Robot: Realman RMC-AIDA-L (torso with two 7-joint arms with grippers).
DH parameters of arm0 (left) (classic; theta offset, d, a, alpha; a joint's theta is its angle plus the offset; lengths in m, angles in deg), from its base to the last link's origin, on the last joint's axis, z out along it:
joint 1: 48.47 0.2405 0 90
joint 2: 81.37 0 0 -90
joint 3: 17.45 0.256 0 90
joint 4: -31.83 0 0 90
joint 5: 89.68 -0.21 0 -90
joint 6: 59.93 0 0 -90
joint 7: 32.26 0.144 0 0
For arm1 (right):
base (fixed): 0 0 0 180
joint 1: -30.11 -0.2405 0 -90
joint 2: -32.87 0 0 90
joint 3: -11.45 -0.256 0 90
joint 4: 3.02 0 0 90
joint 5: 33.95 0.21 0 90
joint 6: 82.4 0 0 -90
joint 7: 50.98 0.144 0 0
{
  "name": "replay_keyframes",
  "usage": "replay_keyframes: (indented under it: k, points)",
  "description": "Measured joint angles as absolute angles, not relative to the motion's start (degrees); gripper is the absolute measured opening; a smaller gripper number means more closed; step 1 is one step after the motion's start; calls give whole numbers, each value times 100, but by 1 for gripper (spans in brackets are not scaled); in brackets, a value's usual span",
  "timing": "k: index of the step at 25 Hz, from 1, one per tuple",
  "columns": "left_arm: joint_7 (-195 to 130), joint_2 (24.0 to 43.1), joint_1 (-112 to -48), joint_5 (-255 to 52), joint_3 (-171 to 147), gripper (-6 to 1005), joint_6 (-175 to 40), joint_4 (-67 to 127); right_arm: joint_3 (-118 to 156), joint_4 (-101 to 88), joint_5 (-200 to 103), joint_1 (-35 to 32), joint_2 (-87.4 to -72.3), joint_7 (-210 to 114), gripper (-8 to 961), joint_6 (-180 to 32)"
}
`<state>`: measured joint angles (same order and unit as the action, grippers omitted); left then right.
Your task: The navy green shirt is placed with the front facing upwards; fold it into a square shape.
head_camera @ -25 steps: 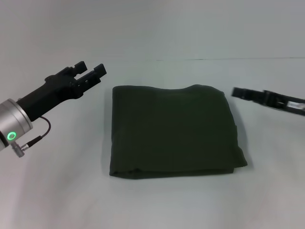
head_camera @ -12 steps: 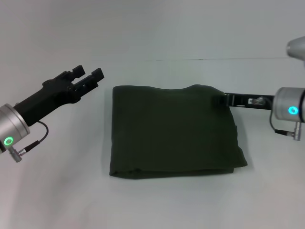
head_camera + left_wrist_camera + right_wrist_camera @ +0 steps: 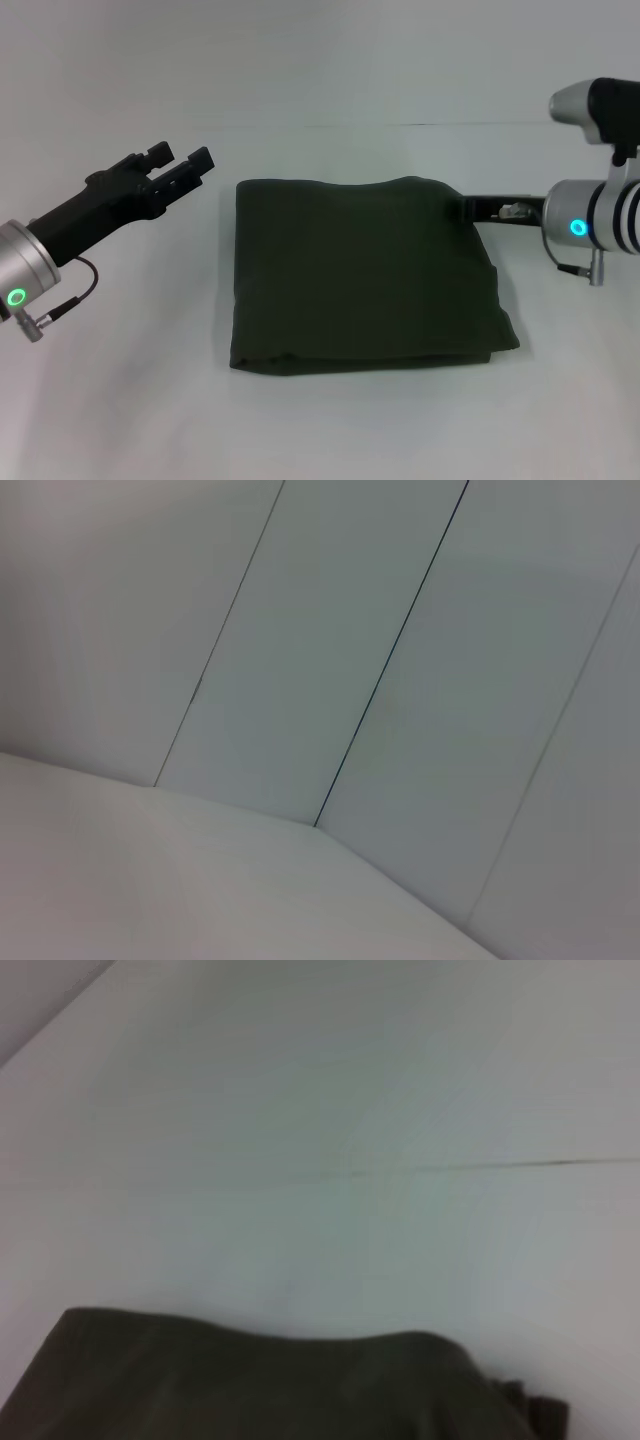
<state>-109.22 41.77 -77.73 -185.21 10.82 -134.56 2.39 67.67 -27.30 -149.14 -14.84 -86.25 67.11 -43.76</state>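
Note:
The navy green shirt lies folded into a rough square at the middle of the white table, plain side up, no lettering showing. Its far edge also shows in the right wrist view as the shirt. My left gripper hovers open and empty, off the shirt's far left corner and apart from it. My right gripper reaches in from the right, its tip at the shirt's far right corner. Whether it touches the cloth is unclear.
The white table spreads around the shirt on all sides. A thin seam runs across it behind the shirt. The left wrist view shows pale wall panels and part of the white table.
My right arm has swung in from the right edge, bringing its tip to the shirt's far right corner. The left gripper has sunk slightly and drawn back to the left. The shirt has not moved.

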Motion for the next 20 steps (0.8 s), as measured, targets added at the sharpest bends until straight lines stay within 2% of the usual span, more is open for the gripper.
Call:
replay_keyframes:
  k: [5, 11, 16, 20]
  points:
    - [-10924, 4177, -7773, -18521, 1091, 754, -13432, 239, 6701, -2885, -14879, -1425, -8517, 7056, 3, -4373]
    - [-10911, 4192, -7770, -18521, 1093, 754, -13428, 239, 6687, -3004, -14878, -1332, -8308, 7575, 6, -3853]
    - [-10886, 4215, -7755, -18520, 1094, 754, -13427, 239, 6698, -2969, -14893, -1331, -8272, 7906, 126, -3512]
    - [-10880, 4218, -7743, -18520, 1094, 754, -13428, 239, 6729, -2863, -14908, -1338, -8296, 7983, 277, -3500]
